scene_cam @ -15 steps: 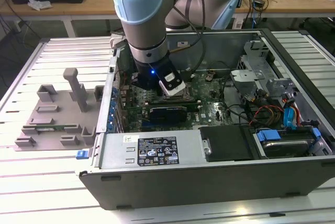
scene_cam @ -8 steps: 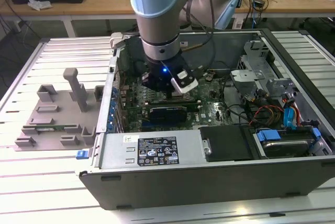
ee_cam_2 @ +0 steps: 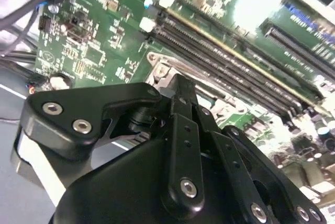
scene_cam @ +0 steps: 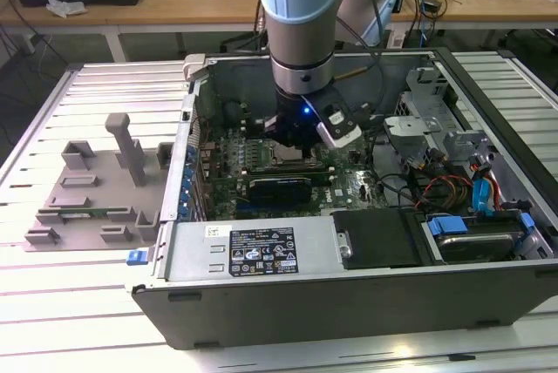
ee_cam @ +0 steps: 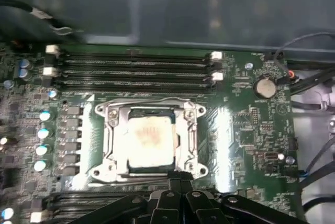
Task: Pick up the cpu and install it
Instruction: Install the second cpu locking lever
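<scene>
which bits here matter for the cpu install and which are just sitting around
Job:
- cpu, lying inside the socket frame
- gripper, just over the socket's edge

Lying about:
- memory slots
- coin cell battery
- grey plastic fixture outside the case
- power supply

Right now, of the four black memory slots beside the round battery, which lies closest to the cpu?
The slot bordering the silver socket frame; the other three lie beyond it, farther from the cpu.
</scene>
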`<state>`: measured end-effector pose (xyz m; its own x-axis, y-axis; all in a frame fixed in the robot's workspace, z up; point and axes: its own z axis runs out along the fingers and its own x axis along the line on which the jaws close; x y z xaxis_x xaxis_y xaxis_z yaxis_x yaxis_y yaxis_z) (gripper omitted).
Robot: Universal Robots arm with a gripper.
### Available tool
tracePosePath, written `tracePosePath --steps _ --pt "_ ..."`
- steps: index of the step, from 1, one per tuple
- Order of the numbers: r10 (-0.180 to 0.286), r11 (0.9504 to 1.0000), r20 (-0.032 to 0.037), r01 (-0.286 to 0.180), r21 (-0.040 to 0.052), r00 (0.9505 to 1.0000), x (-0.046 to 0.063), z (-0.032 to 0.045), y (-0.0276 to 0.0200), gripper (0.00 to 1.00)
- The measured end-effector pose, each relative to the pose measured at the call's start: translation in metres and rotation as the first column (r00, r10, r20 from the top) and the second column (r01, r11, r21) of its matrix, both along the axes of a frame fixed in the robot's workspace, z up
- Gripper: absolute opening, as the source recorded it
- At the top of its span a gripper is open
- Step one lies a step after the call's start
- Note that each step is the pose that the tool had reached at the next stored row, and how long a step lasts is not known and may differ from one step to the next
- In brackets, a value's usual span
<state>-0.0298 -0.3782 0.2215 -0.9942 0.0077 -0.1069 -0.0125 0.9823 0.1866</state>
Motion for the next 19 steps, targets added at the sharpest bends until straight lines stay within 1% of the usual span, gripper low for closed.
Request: tracePosePath --steps 1,2,4,5,6,9,10,12,13,14,15,19 --pt "0.0 1.0 0.0 0.0 0.0001 1.0 -0.001 0.0 0.0025 0.11" --pt "0.0 1.0 0.0 0.0 0.0 1.0 -0.003 0.0 0.0039 0.11" --pt "0.0 1.0 0.0 0.0 0.0001 1.0 -0.008 -0.0001 0.0055 0.11" --pt "0.0 1.0 -0.0001 0.0 0.0 1.0 -0.011 -0.0001 0.008 0.11" --pt "0.0 1.0 0.0 0.0 -0.0001 1.0 -0.012 -0.0001 0.0101 0.11" --pt "0.0 1.0 0.0 0.0 -0.0001 1.0 -0.015 -0.0001 0.0213 0.11" --pt "0.0 1.0 0.0 0.0 -0.0012 1.0 -0.016 0.0002 0.0224 0.11" --pt "0.0 1.0 0.0 0.0 -0.0037 1.0 -0.015 0.0033 0.0225 0.11" --pt "0.0 1.0 0.0 0.0 -0.0054 1.0 -0.015 0.0079 0.0225 0.11" --pt "0.0 1.0 0.0001 0.0 -0.0063 1.0 -0.015 0.0098 0.0225 0.11" --pt "0.0 1.0 -0.0001 0.0 -0.0068 1.0 -0.015 0.0108 0.0225 0.11" --pt "0.0 1.0 0.0009 0.0 -0.0068 1.0 -0.016 0.0109 0.0226 0.11"
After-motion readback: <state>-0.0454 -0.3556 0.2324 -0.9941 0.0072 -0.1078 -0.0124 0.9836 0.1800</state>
